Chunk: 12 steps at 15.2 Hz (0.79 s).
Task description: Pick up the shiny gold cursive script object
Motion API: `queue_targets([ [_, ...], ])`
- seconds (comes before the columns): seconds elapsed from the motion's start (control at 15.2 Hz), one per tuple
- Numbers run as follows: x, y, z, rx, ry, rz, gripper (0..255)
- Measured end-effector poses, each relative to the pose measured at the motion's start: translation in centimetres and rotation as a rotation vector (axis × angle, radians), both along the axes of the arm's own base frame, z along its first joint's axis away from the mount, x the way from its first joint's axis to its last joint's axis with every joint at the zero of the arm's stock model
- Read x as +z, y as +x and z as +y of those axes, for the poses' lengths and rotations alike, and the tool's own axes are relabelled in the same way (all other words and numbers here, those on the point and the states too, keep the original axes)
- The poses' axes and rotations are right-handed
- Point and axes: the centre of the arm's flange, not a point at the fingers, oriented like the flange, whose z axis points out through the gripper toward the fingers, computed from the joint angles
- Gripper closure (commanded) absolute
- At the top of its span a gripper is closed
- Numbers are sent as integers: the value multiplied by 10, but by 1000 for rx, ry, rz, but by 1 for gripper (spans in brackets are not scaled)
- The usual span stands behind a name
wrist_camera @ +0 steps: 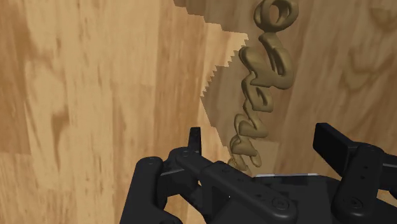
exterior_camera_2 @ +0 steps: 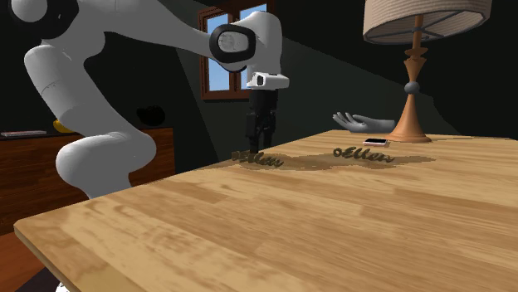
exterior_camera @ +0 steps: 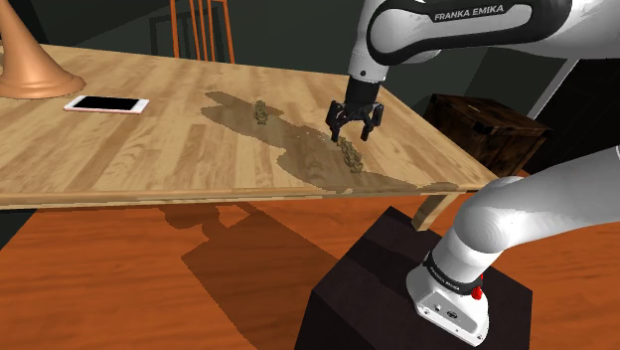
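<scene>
The black claw (exterior_camera: 352,136) hangs pointing down over the wooden table (exterior_camera: 149,149) with its two fingers (wrist_camera: 195,141) spread wide and nothing pinched between them. Directly under it lies the script word (exterior_camera: 349,151), a dull gold string of looping letters flat on the wood. In the wrist view the word (wrist_camera: 264,76) runs away from the claw (wrist_camera: 261,133). Its near end sits in the gap between the fingers without touching either, its last loops are hidden behind the claw's body, and its far end is cut off by the frame. The letters are too tangled to read. From the second exterior view the claw (exterior_camera_2: 259,145) stands just above the word (exterior_camera_2: 259,159), and whether the tips touch it is hard to tell. The arm's shadow covers the wood around it. A second script word (exterior_camera: 261,110) of the same colour lies well apart from the claw, further along the table; in the second exterior view it (exterior_camera_2: 363,154) sits between the claw and a lamp (exterior_camera_2: 412,75) whose shade is cut off at the frame. A phone (exterior_camera: 106,103) lies far beyond it, next to the lamp's foot (exterior_camera: 30,70). A grey hand-shaped thing (exterior_camera_2: 359,123) shows past the phone, beside the lamp stem. Behind the table a chair (exterior_camera: 202,30) is cut off above, and a dark chest (exterior_camera: 487,124) stands off the table's end nearest the claw.
</scene>
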Motion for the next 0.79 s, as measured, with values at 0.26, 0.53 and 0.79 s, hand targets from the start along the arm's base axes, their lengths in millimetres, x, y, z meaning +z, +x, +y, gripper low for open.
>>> queue_targets([
  [0.26,-17,0,0,-3,0,0,0],
  [0.53,-20,-1,-1,-3,0,-1,255],
  [0.79,-20,0,-1,-3,0,-2,255],
])
